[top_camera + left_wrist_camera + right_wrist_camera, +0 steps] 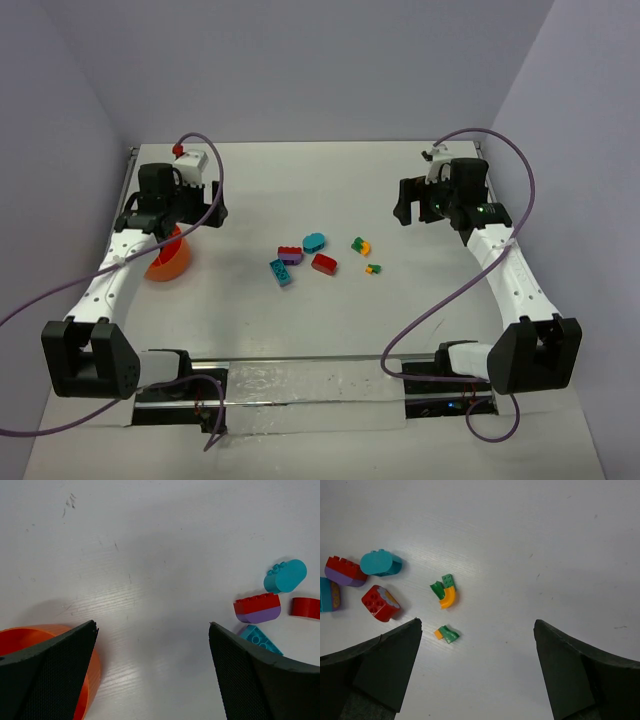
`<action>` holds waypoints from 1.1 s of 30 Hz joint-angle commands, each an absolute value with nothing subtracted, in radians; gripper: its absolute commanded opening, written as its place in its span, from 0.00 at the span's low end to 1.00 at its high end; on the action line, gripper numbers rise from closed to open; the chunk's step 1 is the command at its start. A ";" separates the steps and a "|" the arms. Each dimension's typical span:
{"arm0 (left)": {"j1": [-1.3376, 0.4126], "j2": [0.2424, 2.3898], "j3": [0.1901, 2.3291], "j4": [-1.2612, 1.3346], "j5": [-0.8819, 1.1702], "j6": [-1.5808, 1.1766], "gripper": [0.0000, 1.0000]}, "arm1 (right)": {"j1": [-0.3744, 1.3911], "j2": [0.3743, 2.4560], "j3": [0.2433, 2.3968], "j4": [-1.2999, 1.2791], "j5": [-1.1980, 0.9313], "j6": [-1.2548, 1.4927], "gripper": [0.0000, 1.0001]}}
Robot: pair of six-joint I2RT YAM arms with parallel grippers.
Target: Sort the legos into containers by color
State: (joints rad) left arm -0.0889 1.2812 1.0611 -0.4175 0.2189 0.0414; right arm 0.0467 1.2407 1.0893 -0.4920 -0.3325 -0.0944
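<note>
Listing from the left: one orange bowl (170, 262), at the left side of the white surface (300, 180), partly covered by the left arm (115, 270) in the overhead view; its interior could not be made out.

Left hand (152, 626): hung over bare surface just right of the bowl; fingers (50, 675) spread wide, gripping nothing; the bowl's rim showed behind one finger in the wrist view.

Legos, all loose near the centre of the surface, well apart from the bowl and between the two hands:
- teal wedge brick (281, 272), nearest the arm bases;
- red-on-purple brick (290, 255), just beyond the wedge;
- teal rounded brick (314, 241), farthest back;
- red brick (323, 263), just in front of the rounded one;
- green-and-yellow piece (361, 245), apart to the right;
- small green-and-orange piece (373, 268), near the last and closer to the bases.

Right hand (477, 622): at the right rear of the surface; fingers spread wide, holding nothing; mostly bare surface showed between them, with the small green-and-orange piece near the left finger; the two green pieces lay to one side in its wrist view.
</note>
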 commanded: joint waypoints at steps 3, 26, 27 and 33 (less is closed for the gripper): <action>-0.134 1.265 1.088 -0.394 0.175 0.067 0.99 | 0.041 1.217 1.097 -0.473 -0.334 -0.097 1.00; -0.538 1.872 1.775 -0.875 0.081 0.240 0.91 | 0.021 1.261 1.085 -0.520 -0.293 -0.112 1.00; -0.553 1.927 1.815 -0.918 0.081 0.237 0.91 | 0.018 1.263 1.084 -0.520 -0.288 -0.112 1.00; -0.619 2.105 2.012 -0.994 0.069 0.207 0.89 | -0.046 1.273 1.070 -0.531 -0.315 -0.106 1.00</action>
State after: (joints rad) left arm -0.5831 2.0384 1.8947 -0.8860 0.0793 0.2183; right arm 0.0043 1.2635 1.0858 -0.5218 -0.3064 -0.1005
